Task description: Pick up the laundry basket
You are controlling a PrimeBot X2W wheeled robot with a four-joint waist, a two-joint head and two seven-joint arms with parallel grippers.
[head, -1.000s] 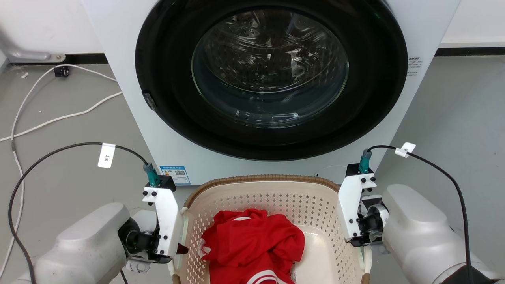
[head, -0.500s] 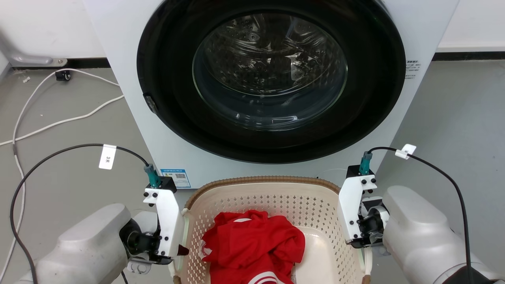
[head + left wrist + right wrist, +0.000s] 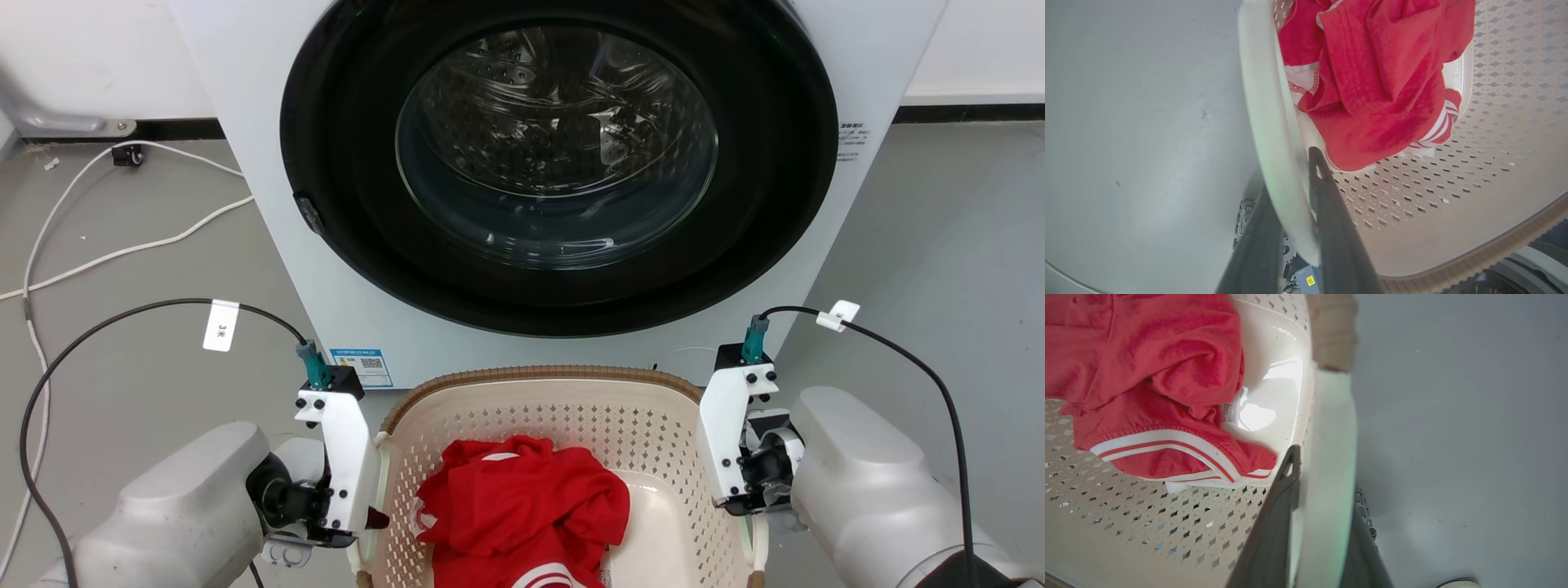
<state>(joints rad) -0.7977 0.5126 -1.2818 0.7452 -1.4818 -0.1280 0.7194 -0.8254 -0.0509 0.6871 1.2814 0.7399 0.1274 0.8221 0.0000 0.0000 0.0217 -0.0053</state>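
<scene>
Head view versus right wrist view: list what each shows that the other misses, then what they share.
Head view's extras: the washer with its round glass door, and a white cable on the floor. Right wrist view's extras: the right gripper, its fingers closed astride the basket's white handle, one inside the wall, one outside. Both: the laundry basket, the red garment, the grey floor.

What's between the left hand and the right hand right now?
In the head view, the laundry basket holding a red garment; left hand and right hand each grip its side.
</scene>
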